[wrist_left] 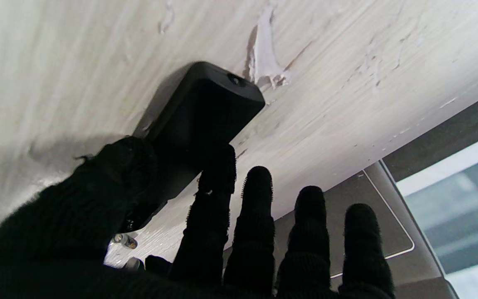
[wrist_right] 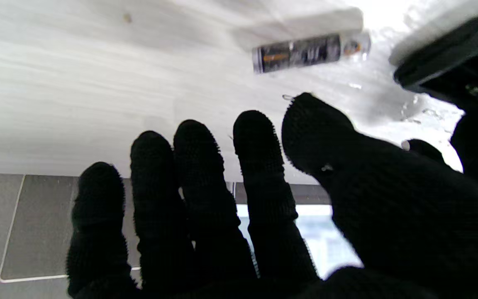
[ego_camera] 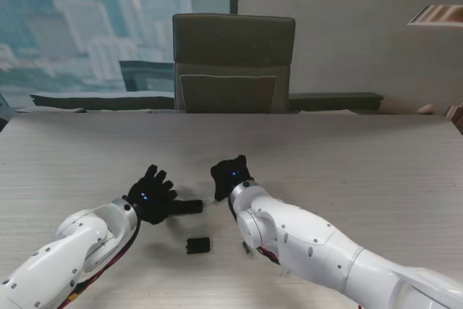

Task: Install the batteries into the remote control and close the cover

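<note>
— What's that small black piece low in the centre of the stand view, closest to us?

— Likely the battery cover, lying loose on the tabletop between the two arms, set aside so the compartment stays reachable.

— And the remote control?

— Left of centre, flat on the tabletop. The left hand pins it: thumb on one side, one finger on top, the other fingers spread and free (a steadying press, I'd judge, not a lift).

— The right hand?

— Hovering open just right of it, fingers apart, holding nothing. One battery lies on the tabletop on our side of them, near the remote's end, so that's probably the next pick.
</note>
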Action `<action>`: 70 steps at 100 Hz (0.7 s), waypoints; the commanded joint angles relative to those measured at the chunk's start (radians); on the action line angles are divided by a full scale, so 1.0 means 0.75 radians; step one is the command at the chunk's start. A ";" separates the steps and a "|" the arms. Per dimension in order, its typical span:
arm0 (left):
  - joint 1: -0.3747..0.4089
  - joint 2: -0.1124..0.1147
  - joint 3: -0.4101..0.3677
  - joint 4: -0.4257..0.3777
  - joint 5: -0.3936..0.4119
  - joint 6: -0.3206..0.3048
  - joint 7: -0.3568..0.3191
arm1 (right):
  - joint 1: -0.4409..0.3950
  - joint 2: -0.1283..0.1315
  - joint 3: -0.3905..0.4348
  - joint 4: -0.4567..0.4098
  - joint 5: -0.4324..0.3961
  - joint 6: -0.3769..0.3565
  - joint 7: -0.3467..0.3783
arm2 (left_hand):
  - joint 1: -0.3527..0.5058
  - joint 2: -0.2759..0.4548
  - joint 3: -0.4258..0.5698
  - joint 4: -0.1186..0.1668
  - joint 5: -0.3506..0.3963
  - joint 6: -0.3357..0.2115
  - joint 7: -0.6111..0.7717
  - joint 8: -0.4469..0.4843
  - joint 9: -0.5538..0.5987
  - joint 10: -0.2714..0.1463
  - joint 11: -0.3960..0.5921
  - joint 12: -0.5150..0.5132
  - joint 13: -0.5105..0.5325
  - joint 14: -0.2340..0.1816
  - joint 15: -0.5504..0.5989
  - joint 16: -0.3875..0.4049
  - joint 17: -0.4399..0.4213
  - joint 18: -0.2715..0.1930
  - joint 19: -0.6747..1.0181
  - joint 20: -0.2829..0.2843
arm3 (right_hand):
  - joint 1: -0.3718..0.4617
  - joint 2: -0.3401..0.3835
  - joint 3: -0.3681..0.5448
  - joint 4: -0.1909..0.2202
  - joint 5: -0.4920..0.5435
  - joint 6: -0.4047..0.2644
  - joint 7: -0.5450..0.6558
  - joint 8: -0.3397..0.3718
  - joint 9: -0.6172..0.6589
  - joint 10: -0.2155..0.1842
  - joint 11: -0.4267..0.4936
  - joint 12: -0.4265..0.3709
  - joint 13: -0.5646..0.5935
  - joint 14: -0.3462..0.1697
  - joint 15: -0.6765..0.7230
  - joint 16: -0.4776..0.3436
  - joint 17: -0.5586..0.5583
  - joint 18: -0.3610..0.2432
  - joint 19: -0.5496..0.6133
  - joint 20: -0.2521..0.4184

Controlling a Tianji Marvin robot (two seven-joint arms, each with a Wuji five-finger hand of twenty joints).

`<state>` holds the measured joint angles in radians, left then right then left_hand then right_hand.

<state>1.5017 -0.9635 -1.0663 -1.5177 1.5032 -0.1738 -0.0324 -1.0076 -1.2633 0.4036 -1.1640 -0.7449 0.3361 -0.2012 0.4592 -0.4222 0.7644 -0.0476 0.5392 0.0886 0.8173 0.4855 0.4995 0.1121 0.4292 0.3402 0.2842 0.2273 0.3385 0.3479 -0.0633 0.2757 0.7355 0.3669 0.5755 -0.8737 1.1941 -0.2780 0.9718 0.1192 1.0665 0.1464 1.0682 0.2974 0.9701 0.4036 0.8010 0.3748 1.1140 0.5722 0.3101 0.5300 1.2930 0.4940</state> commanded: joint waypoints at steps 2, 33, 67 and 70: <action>0.009 -0.002 0.007 0.009 -0.002 -0.002 -0.034 | -0.021 0.016 0.021 -0.028 -0.004 -0.048 -0.001 | 0.002 0.033 -0.006 0.008 0.038 -0.123 -0.038 -0.031 -0.004 0.030 0.000 -0.007 0.016 0.033 -0.006 0.005 -0.002 0.044 -0.032 -0.017 | -0.004 -0.010 0.013 -0.022 -0.068 -0.024 -0.006 0.011 -0.045 -0.004 0.002 0.026 -0.025 -0.048 -0.005 -0.009 -0.012 -0.048 0.007 -0.007; 0.007 -0.003 0.007 0.007 -0.009 -0.005 -0.040 | -0.027 0.062 0.020 -0.079 -0.048 -0.118 0.064 | 0.003 0.040 -0.016 0.010 0.037 -0.125 -0.036 -0.037 -0.003 0.031 -0.001 -0.007 0.019 0.032 -0.005 0.006 0.002 0.046 -0.033 -0.017 | 0.026 -0.148 0.151 0.032 -0.265 -0.150 -0.116 0.087 -0.258 -0.025 0.023 0.057 -0.100 -0.105 -0.039 -0.003 -0.036 -0.076 -0.017 -0.025; 0.009 -0.005 0.003 0.005 -0.020 -0.007 -0.048 | 0.010 0.049 -0.068 -0.020 -0.053 -0.100 0.093 | 0.001 0.055 -0.026 0.013 0.036 -0.121 -0.038 -0.043 -0.001 0.031 -0.001 -0.007 0.023 0.036 -0.005 0.007 0.010 0.046 -0.033 -0.016 | -0.201 -0.208 0.096 0.149 -0.248 -0.146 -0.073 0.399 -0.377 -0.004 0.080 0.091 -0.103 -0.090 -0.040 0.004 -0.031 -0.078 -0.009 -0.028; 0.009 -0.005 0.003 0.005 -0.021 -0.007 -0.048 | 0.014 0.046 -0.078 -0.012 -0.054 -0.094 0.094 | 0.001 0.054 -0.027 0.014 0.037 -0.121 -0.038 -0.043 0.000 0.031 0.000 -0.007 0.025 0.034 -0.004 0.007 0.010 0.046 -0.033 -0.016 | -0.190 -0.200 0.070 0.063 -0.208 -0.160 -0.014 0.314 -0.366 -0.001 0.079 0.089 -0.098 -0.084 -0.038 0.003 -0.029 -0.074 -0.008 -0.027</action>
<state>1.5000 -0.9657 -1.0688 -1.5193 1.4913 -0.1760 -0.0453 -0.9963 -1.2200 0.3578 -1.1877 -0.7829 0.2594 -0.1502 0.4592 -0.4144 0.7508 -0.0570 0.5392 0.0888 0.8191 0.4855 0.4995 0.1122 0.4292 0.3401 0.2847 0.2274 0.3385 0.3479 -0.0534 0.2760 0.7353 0.3670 0.4440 -1.0135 1.2548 -0.1765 0.7673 0.0172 0.9842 0.4194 0.8044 0.2780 1.0078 0.4553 0.7280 0.3104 1.0846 0.5719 0.2953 0.4794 1.2844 0.4799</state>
